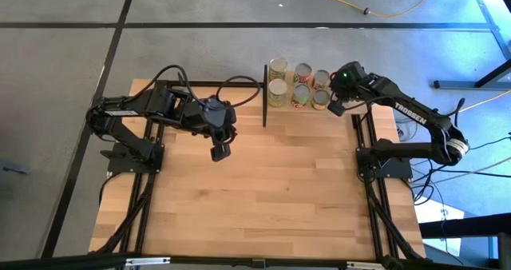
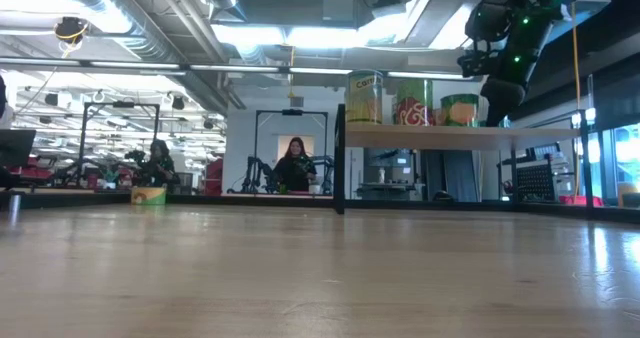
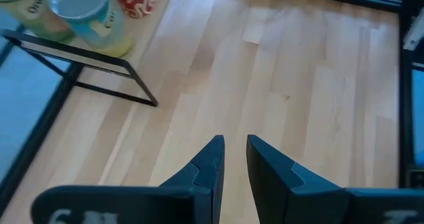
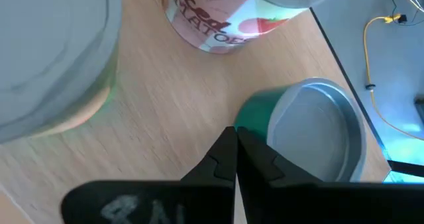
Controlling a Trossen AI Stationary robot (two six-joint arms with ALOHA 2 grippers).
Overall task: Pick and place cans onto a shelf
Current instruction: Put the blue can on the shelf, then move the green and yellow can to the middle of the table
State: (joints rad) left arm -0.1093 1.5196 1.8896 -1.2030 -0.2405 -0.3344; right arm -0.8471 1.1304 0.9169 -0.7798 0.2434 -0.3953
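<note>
A large table (image 1: 263,198) of pale wooden planks, edged by black metal framing, stands on a grey floor (image 1: 48,78). A yellow cable (image 1: 383,13) curls on that floor beyond the table. Across the room, a seated person in dark clothes (image 2: 294,166) faces this way beside black metal stands (image 2: 120,138).

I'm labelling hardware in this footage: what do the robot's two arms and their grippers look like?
Both arms are dark, jointed black links. The right arm carries white TROSSEN lettering and, in the low view, small green lights. The left arm has black cables looping over it. The left gripper and the right gripper each have two dark, wedge-shaped fingers tapering to points, with faint pale markings on the body behind.
</note>
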